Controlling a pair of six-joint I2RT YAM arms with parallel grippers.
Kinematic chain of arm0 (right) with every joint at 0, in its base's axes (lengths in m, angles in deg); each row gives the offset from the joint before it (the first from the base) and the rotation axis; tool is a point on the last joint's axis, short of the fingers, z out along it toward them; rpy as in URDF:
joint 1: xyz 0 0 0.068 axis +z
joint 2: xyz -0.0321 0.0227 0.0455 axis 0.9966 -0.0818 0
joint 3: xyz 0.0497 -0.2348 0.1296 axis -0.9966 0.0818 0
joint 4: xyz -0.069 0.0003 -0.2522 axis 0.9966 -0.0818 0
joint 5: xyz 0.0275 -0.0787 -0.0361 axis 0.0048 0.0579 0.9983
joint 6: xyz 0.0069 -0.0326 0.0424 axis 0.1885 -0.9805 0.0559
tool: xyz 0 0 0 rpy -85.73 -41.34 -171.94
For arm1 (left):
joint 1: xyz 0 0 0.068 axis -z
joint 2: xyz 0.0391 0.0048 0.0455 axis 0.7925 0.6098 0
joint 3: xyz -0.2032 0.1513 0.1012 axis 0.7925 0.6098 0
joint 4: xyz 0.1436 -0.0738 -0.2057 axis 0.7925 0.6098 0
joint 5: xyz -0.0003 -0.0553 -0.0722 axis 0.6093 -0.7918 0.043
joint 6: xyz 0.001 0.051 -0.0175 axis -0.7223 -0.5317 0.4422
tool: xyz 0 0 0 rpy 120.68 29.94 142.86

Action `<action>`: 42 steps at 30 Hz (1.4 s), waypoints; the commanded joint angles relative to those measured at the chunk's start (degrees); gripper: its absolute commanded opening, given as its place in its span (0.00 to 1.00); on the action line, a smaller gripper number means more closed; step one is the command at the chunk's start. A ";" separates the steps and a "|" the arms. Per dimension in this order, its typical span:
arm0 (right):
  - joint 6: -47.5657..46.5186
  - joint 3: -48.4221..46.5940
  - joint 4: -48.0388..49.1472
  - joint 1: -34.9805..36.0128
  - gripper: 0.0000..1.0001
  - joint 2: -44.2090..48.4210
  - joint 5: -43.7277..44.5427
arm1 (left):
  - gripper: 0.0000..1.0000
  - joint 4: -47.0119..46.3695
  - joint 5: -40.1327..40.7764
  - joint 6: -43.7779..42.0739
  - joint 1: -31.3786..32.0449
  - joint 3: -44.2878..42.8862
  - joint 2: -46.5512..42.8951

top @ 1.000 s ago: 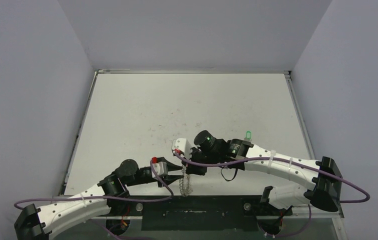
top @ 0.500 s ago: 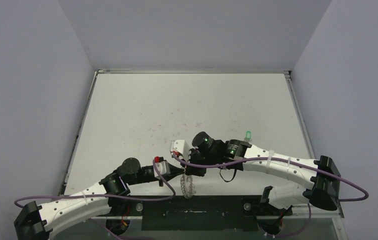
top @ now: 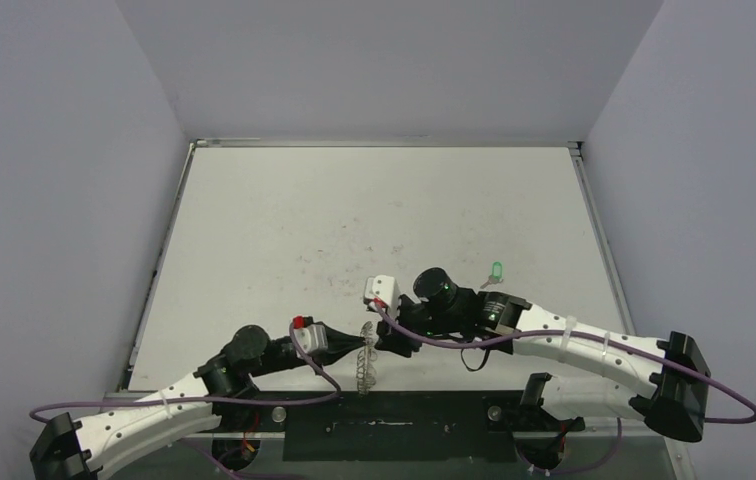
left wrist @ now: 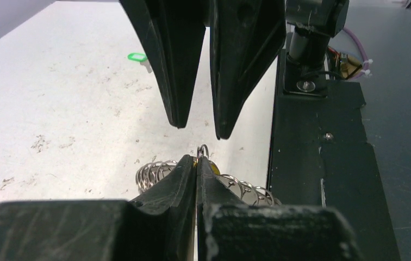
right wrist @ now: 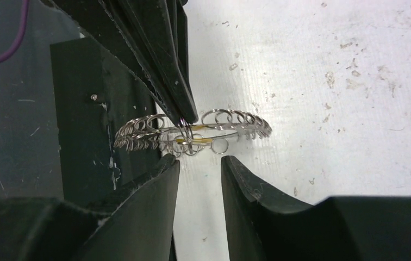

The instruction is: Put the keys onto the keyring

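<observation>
Up front, the left hand (left wrist: 197,161) now pinches the keyring (right wrist: 240,124), while the right hand (right wrist: 200,161) has released it, narrowly parted.

One keyring (right wrist: 230,128), one green key (top: 496,269) in view, one white table (top: 354,200)

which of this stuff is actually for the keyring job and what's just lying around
For the job: keyring, gripped by the left tool; green key, loose on the table; right tool, open.
Not part of it: purple cable, black base plate.
</observation>
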 commanded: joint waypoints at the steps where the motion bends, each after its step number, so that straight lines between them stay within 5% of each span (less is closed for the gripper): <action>1: 2.34 4.73 12.26 -2.95 0.35 5.91 -5.58 | 0.00 -13.05 0.92 4.22 0.30 2.67 -2.06; 16: 6.22 11.31 27.92 -4.77 0.34 4.30 -13.37 | 0.00 -21.28 -0.31 6.78 0.28 4.69 -0.92; 20: 6.39 11.55 29.06 -4.80 0.25 3.77 -13.38 | 0.00 -21.34 -0.48 6.90 0.32 4.59 -0.43; 24: 6.42 11.85 29.54 -4.82 0.01 3.82 -13.21 | 0.00 -21.36 -0.44 6.90 0.30 4.51 -0.25; 27: 6.22 11.75 28.90 -4.84 0.00 4.05 -13.09 | 0.00 -21.07 -0.44 6.89 0.31 4.46 -0.32; 30: 5.37 10.22 25.29 -4.87 0.00 4.05 -12.57 | 0.02 -19.47 -0.40 6.65 0.25 4.15 -0.80; 36: 0.22 3.49 8.45 -4.53 0.00 2.43 -9.43 | 0.30 -4.23 0.45 2.67 0.27 0.14 -4.45; 42: -4.28 -5.83 -7.22 -3.38 0.00 -2.17 -5.68 | 0.34 8.33 1.49 -2.80 0.29 -3.75 -6.27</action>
